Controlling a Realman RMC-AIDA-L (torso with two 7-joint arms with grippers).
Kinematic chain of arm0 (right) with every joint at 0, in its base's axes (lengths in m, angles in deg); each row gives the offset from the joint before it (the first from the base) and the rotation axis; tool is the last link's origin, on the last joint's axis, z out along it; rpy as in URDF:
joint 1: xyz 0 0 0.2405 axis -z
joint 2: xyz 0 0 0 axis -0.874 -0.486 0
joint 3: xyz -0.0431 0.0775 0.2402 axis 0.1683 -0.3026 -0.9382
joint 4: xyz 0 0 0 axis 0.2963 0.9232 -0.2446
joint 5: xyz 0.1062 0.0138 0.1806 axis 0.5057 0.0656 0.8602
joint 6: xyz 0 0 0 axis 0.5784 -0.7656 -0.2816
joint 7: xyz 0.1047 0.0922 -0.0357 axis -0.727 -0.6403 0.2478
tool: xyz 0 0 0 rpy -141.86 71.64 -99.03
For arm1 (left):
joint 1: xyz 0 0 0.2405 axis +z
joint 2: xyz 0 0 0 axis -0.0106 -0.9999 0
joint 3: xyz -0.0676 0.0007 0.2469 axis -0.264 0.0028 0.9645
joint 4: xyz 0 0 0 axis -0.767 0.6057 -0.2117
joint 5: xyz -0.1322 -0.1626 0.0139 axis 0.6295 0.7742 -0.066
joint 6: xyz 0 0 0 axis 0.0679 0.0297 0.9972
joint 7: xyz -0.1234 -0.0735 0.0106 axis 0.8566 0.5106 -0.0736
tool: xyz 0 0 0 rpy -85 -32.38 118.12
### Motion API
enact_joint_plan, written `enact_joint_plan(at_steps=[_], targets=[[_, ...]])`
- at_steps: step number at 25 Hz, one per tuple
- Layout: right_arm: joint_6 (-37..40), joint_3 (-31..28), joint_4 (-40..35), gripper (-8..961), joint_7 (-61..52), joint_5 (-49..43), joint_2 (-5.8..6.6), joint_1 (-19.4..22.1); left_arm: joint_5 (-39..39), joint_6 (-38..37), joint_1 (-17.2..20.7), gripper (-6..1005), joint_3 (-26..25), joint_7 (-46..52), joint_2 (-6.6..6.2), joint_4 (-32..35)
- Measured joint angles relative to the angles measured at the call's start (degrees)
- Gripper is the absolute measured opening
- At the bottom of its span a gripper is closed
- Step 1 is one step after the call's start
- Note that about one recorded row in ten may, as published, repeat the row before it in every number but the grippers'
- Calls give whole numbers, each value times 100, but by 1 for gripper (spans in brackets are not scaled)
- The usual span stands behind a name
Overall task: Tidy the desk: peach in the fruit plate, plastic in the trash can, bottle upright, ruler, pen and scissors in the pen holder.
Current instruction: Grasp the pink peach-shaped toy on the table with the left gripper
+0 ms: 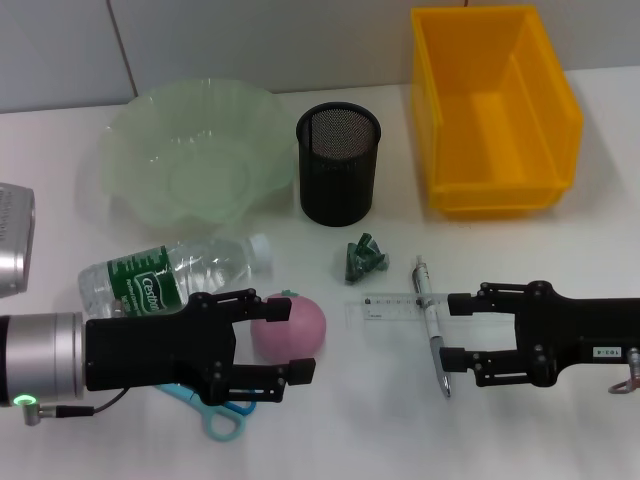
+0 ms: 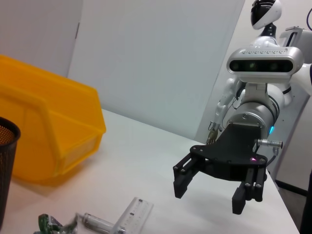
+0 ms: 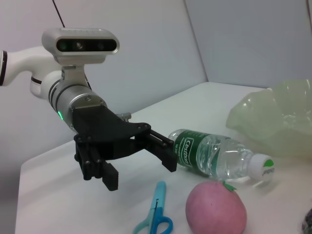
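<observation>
The left pincer [image 1: 278, 340] hangs released around the peach [image 1: 290, 328], which lies just beside the fallen bottle [image 1: 175, 275]. Closing off-centre could roll the peach away. The right pincer [image 1: 452, 335], also released, hangs with its fingertips just beside the pen [image 1: 431, 325].

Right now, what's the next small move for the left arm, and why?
Probably lower the left pincer around the peach and close. It is open, its fingers either side of the peach, which lies beside the fallen bottle, outside the fruit plate.
</observation>
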Motion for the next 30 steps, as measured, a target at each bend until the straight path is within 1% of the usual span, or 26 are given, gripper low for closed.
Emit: enact_joint_plan(at_steps=[16,17,22,23,25,26,27,28,29,30], targets=[[7,-2,-3,769,-1,-155,9,-21,1,-78,-2,799,-57,11,13,15],[5,-2,-3,769,-1,-162,9,-26,1,-48,-5,797,-57,-18,58,81],[1,-3,-3,769,-1,-169,16,-29,1,70,-35,787,-57,-75,100,132],[0,-2,-3,769,-1,-174,17,-29,1,326,-53,785,-50,-255,146,159],[-1,-2,-3,769,-1,-195,17,-26,-2,403,-53,780,-41,-313,160,178],[-2,-3,-3,769,-1,-205,17,-22,-155,600,-54,778,-37,-384,207,286],[-2,-3,-3,769,-1,-205,17,-22,-155,600,-54,776,-37,-384,207,286],[-3,-4,-3,769,-1,-219,18,-9,-361,740,-54,774,-57,-366,236,397],[-3,-2,-3,769,-1,-219,18,-3,-361,740,-54,772,-57,-366,236,397],[-4,-1,-3,769,-2,-221,18,4,-525,848,-55,770,-65,-336,260,493]])
